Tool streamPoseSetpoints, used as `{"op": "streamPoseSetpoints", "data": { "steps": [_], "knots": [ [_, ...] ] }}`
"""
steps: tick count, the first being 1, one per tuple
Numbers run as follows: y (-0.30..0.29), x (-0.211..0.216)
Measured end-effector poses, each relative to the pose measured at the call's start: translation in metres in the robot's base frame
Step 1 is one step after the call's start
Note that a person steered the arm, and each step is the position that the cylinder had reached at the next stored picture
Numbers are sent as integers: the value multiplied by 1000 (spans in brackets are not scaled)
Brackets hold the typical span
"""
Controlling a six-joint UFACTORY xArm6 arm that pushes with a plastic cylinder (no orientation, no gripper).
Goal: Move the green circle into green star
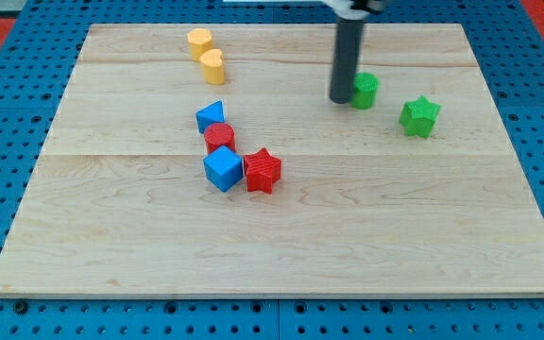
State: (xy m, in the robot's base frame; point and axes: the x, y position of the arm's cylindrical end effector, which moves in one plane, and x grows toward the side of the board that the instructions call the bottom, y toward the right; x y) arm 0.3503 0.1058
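Landmark for all positions: the green circle [365, 90].

My tip [340, 98] sits on the tabletop [281, 236] directly at the view's left of the green circle, touching or all but touching its side; the dark rod rises straight up from there and leaves the view at the top. There is no claw on this arm, so nothing spread or pinching shows: only the rod end.

The green circle lies in the upper right part of the tabletop, near the top edge but with bare wood between it and that edge. The green star [420, 116] lies to the view's right of the circle and slightly toward the bottom, near but apart; a strip of bare wood separates them. Beyond the star, wood continues to the right edge of the tabletop.

Other blocks, all to the view's left of the green circle:
- Yellow pair, upper left: a yellow hexagon-like block [199, 42] and a yellow rounded block [212, 65], touching each other, close to the top edge.
- Cluster lower left: blue triangle [211, 117], red circle [219, 137], blue cube [223, 169] and red star [263, 171], in a touching chain.

Well apart from the circle, both groups. Below the circle wide open wood runs down to the tabletop's bottom edge. Around the tabletop a blue pegboard [8, 123] shows.
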Motion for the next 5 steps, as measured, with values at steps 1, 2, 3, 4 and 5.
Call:
{"op": "streamPoseSetpoints", "data": {
  "steps": [1,2,3,4,5],
  "knots": [
    [-33,-19],
    [-29,-38],
    [7,-25],
    [26,-19],
    [26,-20]
  ]
}}
